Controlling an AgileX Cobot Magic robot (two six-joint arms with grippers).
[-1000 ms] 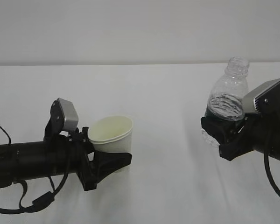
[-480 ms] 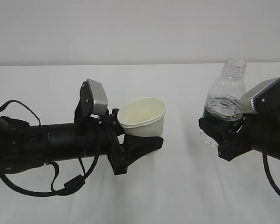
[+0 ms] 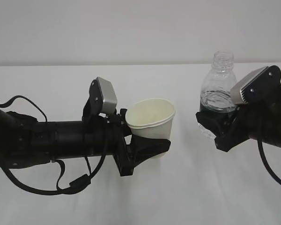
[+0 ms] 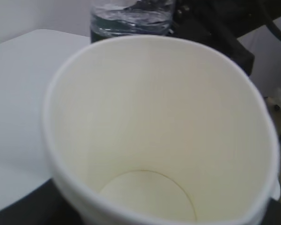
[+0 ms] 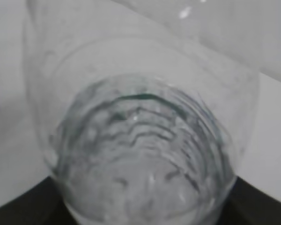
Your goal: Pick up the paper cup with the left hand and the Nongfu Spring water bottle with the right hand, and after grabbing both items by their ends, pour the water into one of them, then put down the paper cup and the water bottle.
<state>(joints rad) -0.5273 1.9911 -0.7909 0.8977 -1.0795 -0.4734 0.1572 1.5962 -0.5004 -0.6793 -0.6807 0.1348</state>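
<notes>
Cup (image 3: 152, 123) moved nearer bottle (image 3: 217, 96); left wrist cam shows cup empty.

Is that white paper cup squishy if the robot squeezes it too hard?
Probably yes. The paper cup looks thin-walled and, in the left wrist view, empty, so it is likely light and easy to dent. The left hand grips it low on its body, where the base may stiffen it. Its open rim would likely buckle first.
</notes>
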